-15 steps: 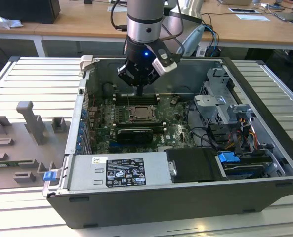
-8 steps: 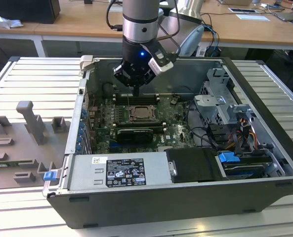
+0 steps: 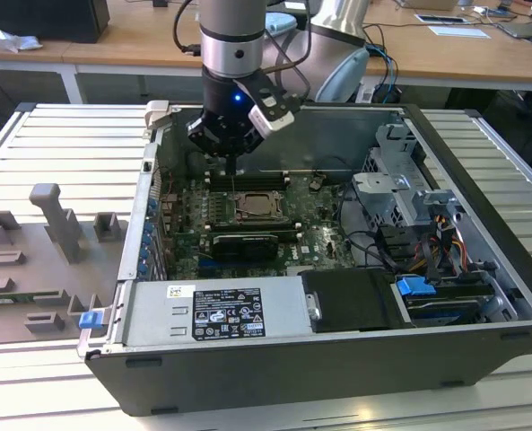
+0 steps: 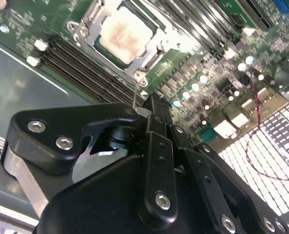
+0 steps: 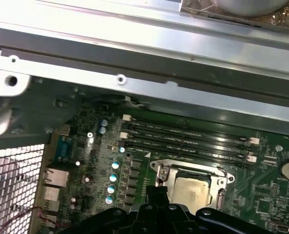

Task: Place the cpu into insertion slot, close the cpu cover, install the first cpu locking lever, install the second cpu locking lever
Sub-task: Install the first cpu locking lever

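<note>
The cpu (image 4: 127,31) lies flat in the insertion slot (image 3: 255,208) on the green board, its pale face showing. The silvery cpu cover (image 5: 188,168) lies down around it as a frame. My gripper (image 4: 151,103) hangs just beside the socket with its black fingers pressed together. A thin wire locking lever (image 4: 135,87) stands upright from the socket's edge and ends between the fingertips. In the exterior view the gripper (image 3: 231,154) sits above the socket, and the lever (image 3: 233,180) shows as a fine vertical line below it. The cpu (image 5: 190,191) is also seen in the first wrist view.
Long black memory slots (image 5: 188,134) run alongside the socket. The case's back wall (image 5: 134,53) rises close behind the gripper. A power supply (image 3: 212,310) fills the case's front, and a drive cage (image 3: 400,189) stands at the exterior view's right. A grey fixture (image 3: 50,233) lies outside the case.
</note>
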You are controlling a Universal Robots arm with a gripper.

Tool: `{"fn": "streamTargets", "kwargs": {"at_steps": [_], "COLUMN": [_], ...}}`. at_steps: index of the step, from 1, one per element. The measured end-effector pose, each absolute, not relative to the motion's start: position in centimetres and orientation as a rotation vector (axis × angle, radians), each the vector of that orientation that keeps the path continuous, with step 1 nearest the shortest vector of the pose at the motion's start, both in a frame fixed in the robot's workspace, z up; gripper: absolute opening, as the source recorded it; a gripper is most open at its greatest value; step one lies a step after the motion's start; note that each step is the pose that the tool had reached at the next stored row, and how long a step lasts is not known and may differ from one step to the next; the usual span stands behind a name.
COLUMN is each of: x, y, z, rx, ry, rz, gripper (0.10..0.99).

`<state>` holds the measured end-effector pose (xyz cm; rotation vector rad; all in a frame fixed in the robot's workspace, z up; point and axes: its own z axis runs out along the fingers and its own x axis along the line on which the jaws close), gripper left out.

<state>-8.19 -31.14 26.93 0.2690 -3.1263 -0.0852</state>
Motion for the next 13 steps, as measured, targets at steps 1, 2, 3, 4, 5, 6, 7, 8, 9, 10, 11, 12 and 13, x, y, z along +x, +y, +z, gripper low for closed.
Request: {"fn": "streamTargets", "kwargs": {"at_steps": [1,2,3,4,5,6,7,8,9,10,11,12,13], "x": [-8.3,-8.3,-8.4,-8.4,-8.4,-8.4,-8.4,-8.4,-8.4,-8.4,-8.4,-8.3,-8.2], "y": [-31.1,-31.1,-31.1,-31.1,-30.8,-30.6,-30.4,-30.2,-30.1,-30.0,-30.0,-30.0,-30.0], "z": [26.9,26.9,26.8,26.8,26.6,26.5,26.4,26.4,26.3,26.2,26.2,26.2,26.1], "rx": [0.262,0.250,0.236,0.231,0.228,0.228,0.228,0.227,0.226,0.210,0.188,0.178,0.168], "ry": [-3.127,-3.128,-3.129,-3.130,-3.130,-3.130,-3.130,-3.130,-3.130,-3.132,-3.134,-3.134,-3.135], "rz": [-0.085,-0.085,-0.085,-0.085,-0.086,-0.088,-0.089,-0.089,-0.089,-0.089,-0.090,-0.089,-0.089], "gripper": [0.106,0.106,0.106,0.106,0.106,0.106,0.106,0.106,0.106,0.106,0.106,0.106,0.106]}}
